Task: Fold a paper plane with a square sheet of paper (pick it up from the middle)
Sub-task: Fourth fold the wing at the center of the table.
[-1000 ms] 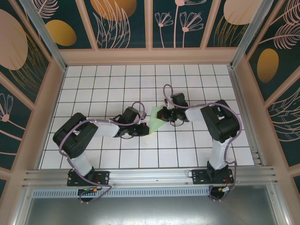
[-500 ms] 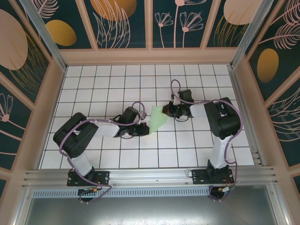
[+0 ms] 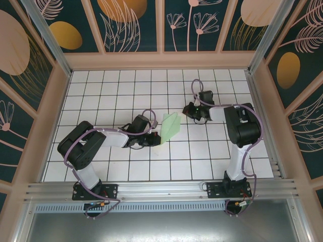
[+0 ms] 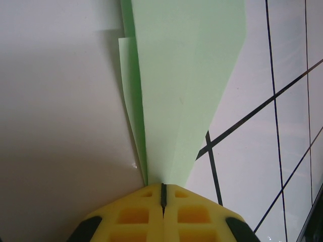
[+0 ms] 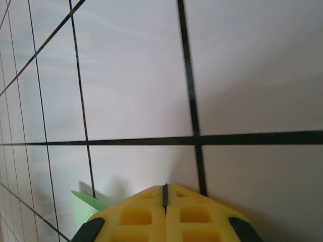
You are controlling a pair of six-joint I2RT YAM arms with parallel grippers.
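The mint-green square sheet of paper, folded into a pointed paper plane (image 3: pixel 170 126), lies on the gridded table near the middle. In the left wrist view the paper plane (image 4: pixel 184 75) narrows to a tip that ends right at my left gripper (image 4: pixel 163 185), whose jaws are shut; I cannot tell whether the tip is pinched or just pressed down. From above, my left gripper (image 3: pixel 154 137) sits at the plane's near-left tip. My right gripper (image 3: pixel 186 111) is shut and stands off the plane's far right corner, apart from it. A corner of the paper (image 5: pixel 83 205) shows beside my right gripper (image 5: pixel 165 186).
The white gridded table (image 3: pixel 101 91) is walled by a beige frame and patterned panels (image 3: pixel 131 25). A metal rail (image 3: pixel 161 189) with both arm bases runs along the near edge.
My right gripper has pulled away from the paper, to the right and toward the back. A flap at the paper's far end now stands up a little. The left arm has not moved.
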